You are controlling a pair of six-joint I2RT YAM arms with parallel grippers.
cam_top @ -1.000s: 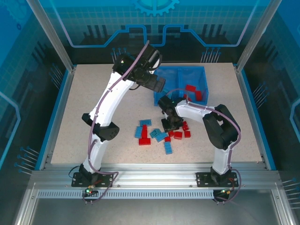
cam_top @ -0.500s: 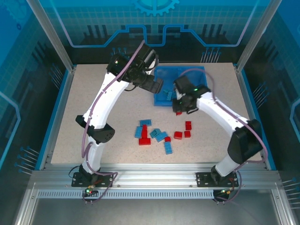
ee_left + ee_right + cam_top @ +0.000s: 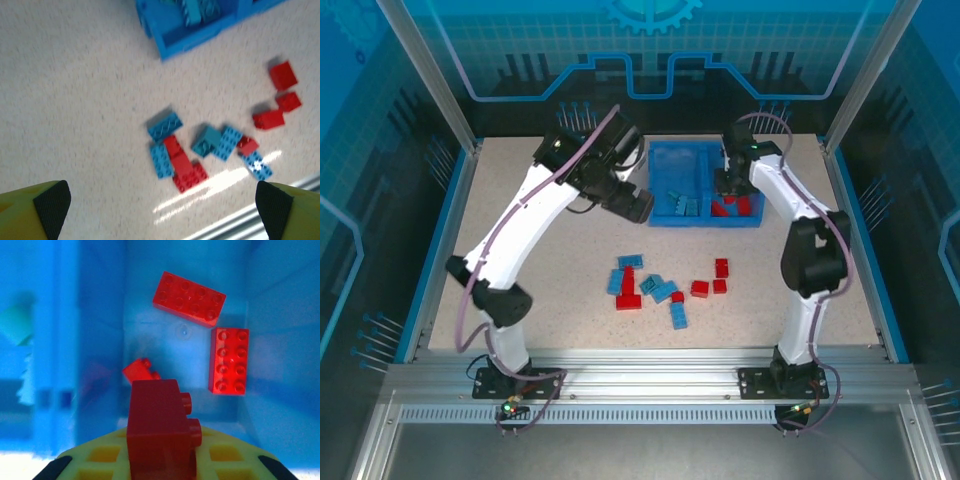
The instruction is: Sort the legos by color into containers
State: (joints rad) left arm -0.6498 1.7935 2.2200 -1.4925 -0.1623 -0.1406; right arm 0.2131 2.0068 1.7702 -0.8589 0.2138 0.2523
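R hand (image 3: 162,467) moved over bin (image 3: 705,223), clamping red brick (image 3: 159,425).

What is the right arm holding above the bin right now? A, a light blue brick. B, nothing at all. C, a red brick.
C: in the right wrist view a red brick sits clamped in the right jaws, above the bin compartment where other red bricks lie.
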